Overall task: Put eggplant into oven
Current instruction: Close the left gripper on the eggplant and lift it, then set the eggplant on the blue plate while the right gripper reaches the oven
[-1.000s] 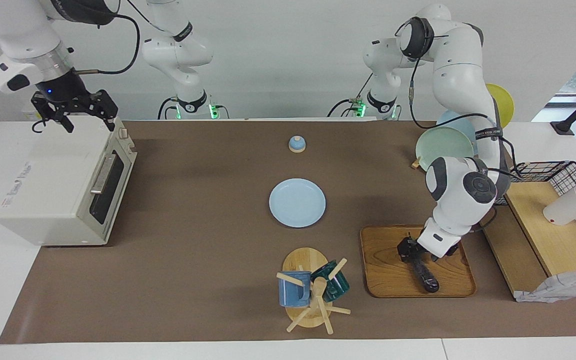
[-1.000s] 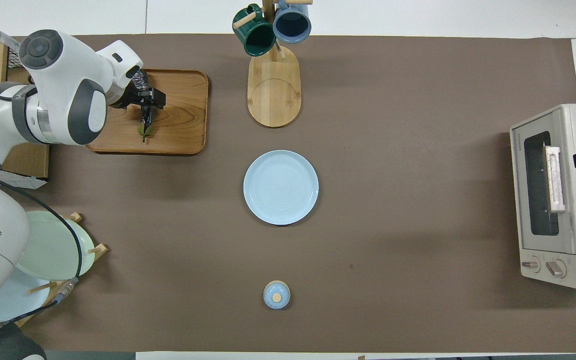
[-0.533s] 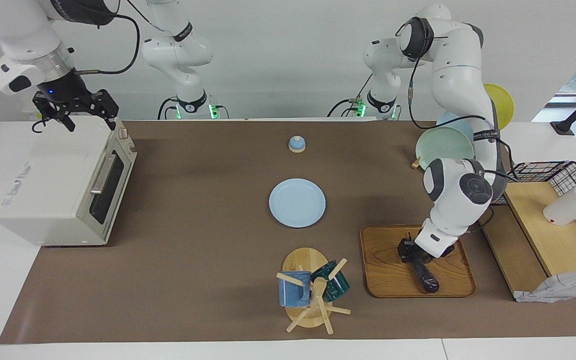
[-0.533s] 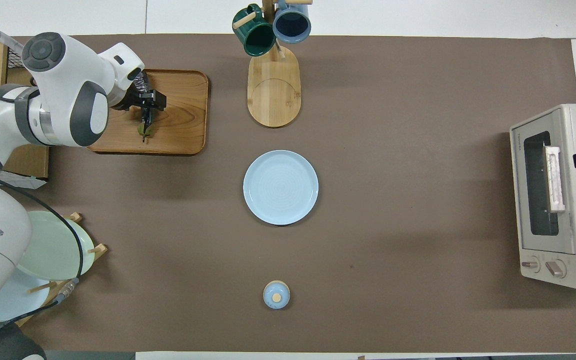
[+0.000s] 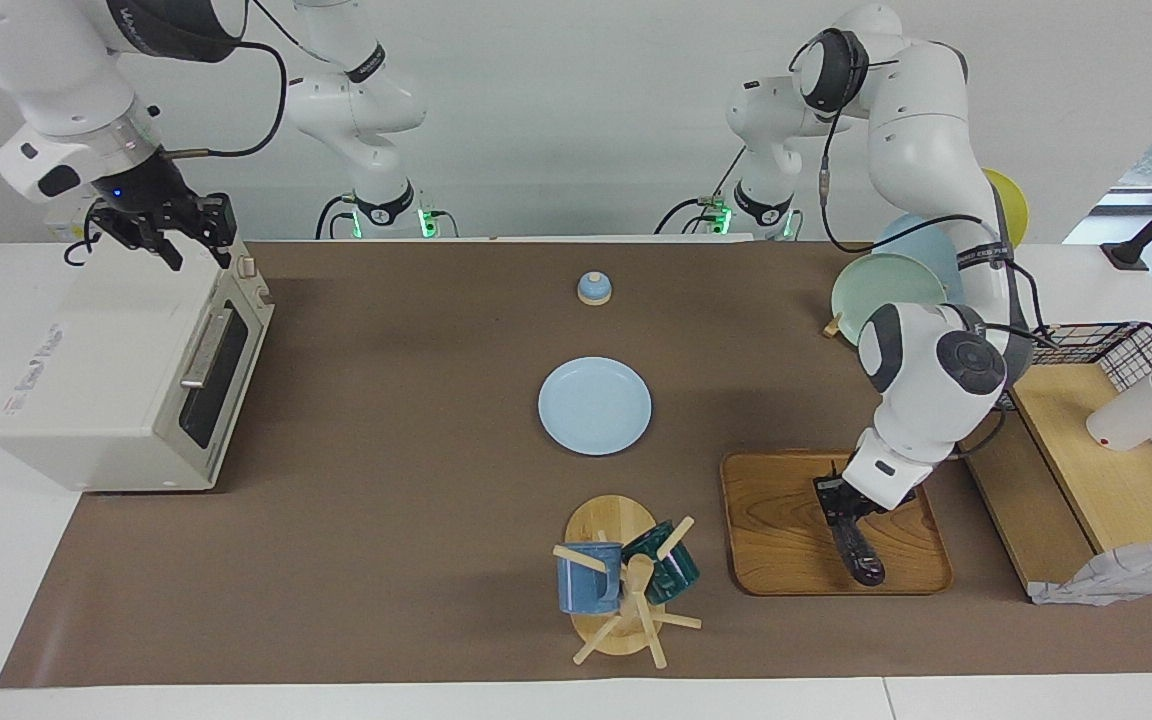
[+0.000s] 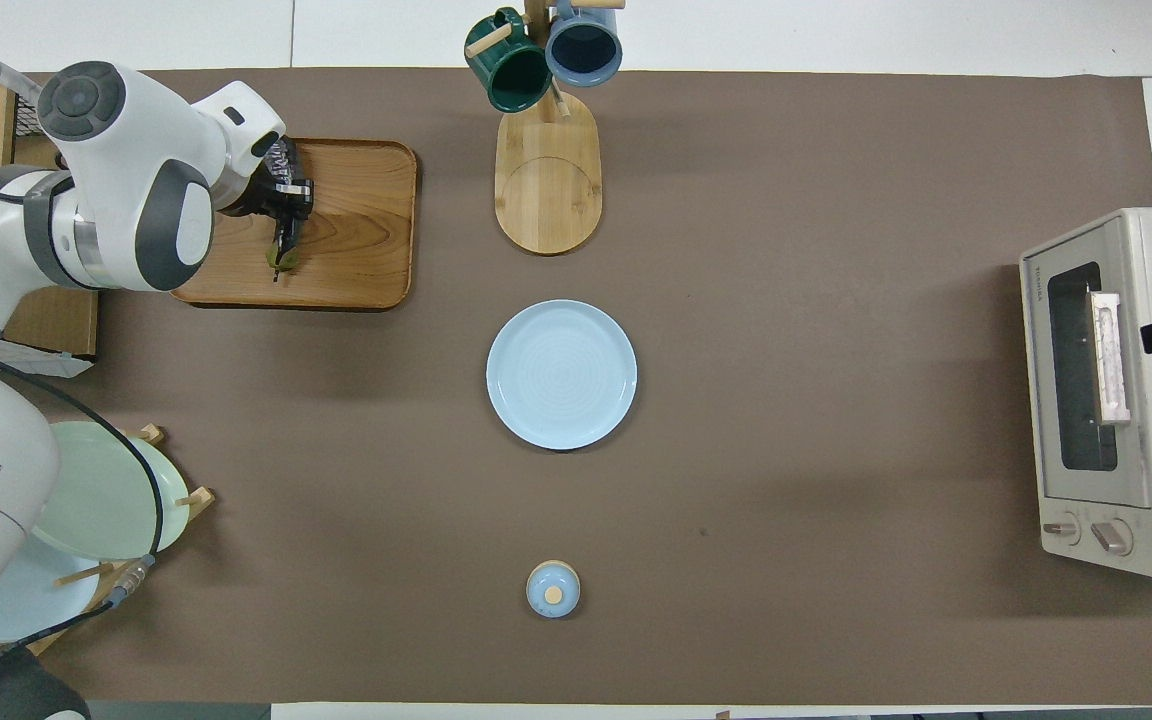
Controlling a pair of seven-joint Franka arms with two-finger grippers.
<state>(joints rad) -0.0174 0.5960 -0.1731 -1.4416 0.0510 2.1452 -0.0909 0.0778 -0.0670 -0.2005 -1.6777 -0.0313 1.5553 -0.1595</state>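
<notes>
The eggplant (image 5: 861,555), long and glossy dark purple, lies on the wooden tray (image 5: 776,540) toward the left arm's end of the table. My left gripper (image 5: 844,500) is down on the tray, shut on the eggplant near its stem end. In the overhead view the left gripper (image 6: 286,205) and the arm hide most of the eggplant (image 6: 281,255), and only its stem tip and part of its glossy body show. The white oven (image 5: 126,370) stands at the right arm's end with its glass door closed. My right gripper (image 5: 181,235) hangs over the oven's top, close to its front edge.
A light blue plate (image 5: 594,405) lies mid-table, with a small blue lidded knob (image 5: 593,288) nearer the robots. A mug tree (image 5: 621,580) with two mugs stands beside the tray. A plate rack (image 5: 886,290) and a wire-and-wood rack (image 5: 1106,450) sit at the left arm's end.
The left gripper has closed on the eggplant and nudged it slightly on the tray. The right gripper has shifted a little over the oven top toward its front.
</notes>
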